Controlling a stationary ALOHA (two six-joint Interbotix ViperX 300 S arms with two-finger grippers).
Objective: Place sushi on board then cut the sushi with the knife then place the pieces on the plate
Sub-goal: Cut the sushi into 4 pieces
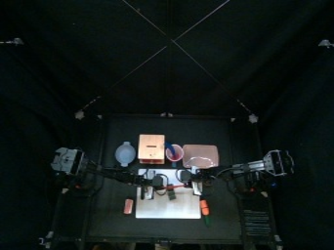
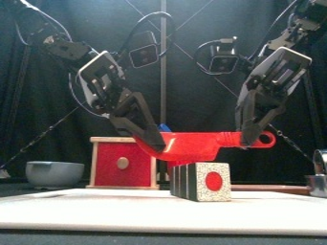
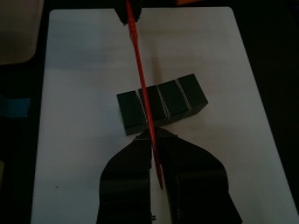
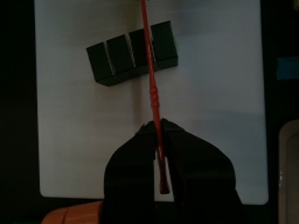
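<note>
Sushi roll (image 2: 205, 182) axis front-back on board (image 2: 76, 207), red knife (image 2: 198, 144) level above, L-R

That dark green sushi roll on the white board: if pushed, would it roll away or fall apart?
Probably no rolling: the sushi roll looks square-ended and sits flat on the white board. Seams across it suggest separate blocks, so a sideways push, or the red knife held over it, might split it. Being a small toy, it likely slides easily.
</note>
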